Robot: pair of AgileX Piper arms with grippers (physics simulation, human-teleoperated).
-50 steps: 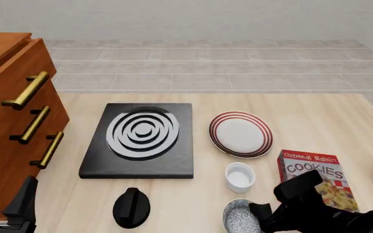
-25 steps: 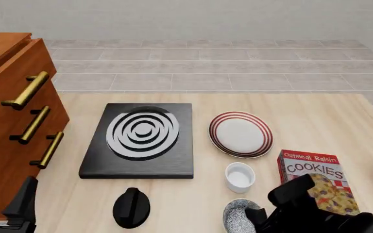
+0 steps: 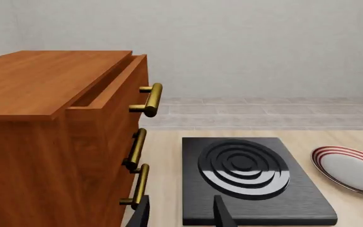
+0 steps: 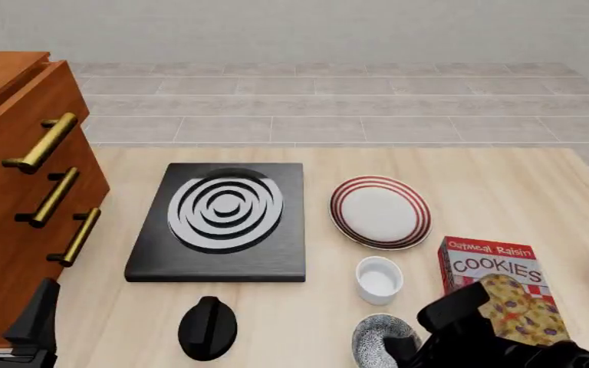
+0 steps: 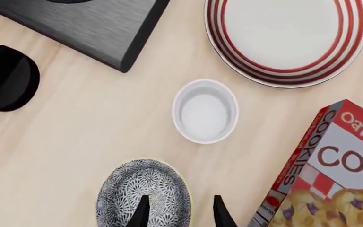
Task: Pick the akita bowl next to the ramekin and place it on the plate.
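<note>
The bowl sits ungrasped beside the white cup, the right gripper over its rim with jaws released, the plate bare, and the left gripper idle with jaws parted.

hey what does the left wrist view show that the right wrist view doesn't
Only the left wrist view shows the wooden drawer cabinet with brass handles, the back wall and the left pincer, open. Only the right wrist view shows the akita bowl, the ramekin, the cookies box, a black knob and the right pincer, open over the bowl's rim. Both show the plate, the black burner and the table.
</note>
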